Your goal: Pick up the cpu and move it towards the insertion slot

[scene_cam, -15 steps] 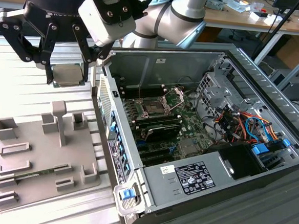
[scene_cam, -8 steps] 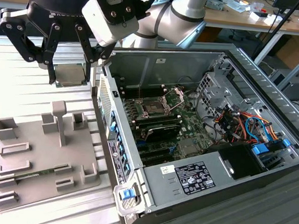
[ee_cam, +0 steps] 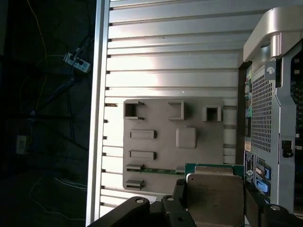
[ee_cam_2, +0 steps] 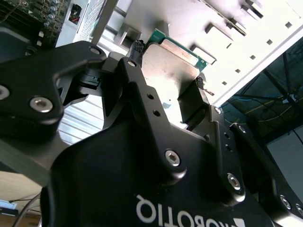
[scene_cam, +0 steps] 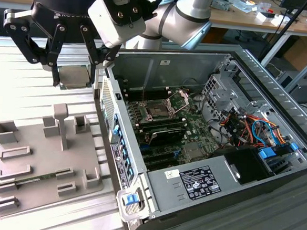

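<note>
Holding the cpu [scene_cam: 74,77] by two opposite edges, the jaws are drawn in narrow and clamped on it. I read the chip as lifted clear of the bench [scene_cam: 18,92], hanging just outside the open computer case [scene_cam: 108,98] on the exterior view's left. In both wrist views its silvery lid [ee_cam_2: 170,66] [ee_cam: 215,196] faces the camera, with a strip of green substrate showing past one edge. The grey tray [ee_cam: 170,137] lies on the bench below it, and a green memory stick [ee_cam: 156,171] sits in one of its holders.

The insertion slot [scene_cam: 158,111] is on the motherboard inside the case, well apart from the chip, with the case wall between them. Its metal frame looks hinged open to me.

My worries from here:
- The grip is only on thin edges, so a jolt could let the chip slip or twist.
- Too low a path would clip the case rim.
- Arriving skewed over the socket risks bent contacts, and I cannot judge the chip's orientation against the socket from these views.
</note>
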`<state>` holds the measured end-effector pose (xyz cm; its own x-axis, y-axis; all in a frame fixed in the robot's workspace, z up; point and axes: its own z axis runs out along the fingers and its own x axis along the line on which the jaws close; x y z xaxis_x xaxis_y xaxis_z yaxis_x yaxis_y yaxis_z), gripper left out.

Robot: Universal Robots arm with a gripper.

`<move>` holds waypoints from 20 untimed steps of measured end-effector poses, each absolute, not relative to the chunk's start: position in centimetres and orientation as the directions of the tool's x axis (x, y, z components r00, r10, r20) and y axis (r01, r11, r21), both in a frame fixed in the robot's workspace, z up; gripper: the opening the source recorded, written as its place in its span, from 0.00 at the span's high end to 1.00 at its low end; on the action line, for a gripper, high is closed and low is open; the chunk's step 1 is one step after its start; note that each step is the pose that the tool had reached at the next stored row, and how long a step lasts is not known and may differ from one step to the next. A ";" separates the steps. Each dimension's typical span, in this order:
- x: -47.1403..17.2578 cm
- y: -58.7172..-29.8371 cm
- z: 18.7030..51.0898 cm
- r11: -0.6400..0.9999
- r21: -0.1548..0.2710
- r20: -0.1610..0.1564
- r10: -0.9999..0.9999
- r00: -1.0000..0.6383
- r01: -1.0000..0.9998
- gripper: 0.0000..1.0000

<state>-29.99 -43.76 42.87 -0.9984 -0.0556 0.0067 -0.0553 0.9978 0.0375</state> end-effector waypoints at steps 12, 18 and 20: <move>-29.2 -43.8 42.8 0.998 0.038 0.007 -0.056 -0.998 -0.055 0.45; -29.0 -43.8 42.7 0.998 0.038 0.007 -0.056 -0.998 -0.055 0.45; -28.9 -43.8 42.7 0.998 0.038 0.007 -0.056 -0.998 -0.055 0.45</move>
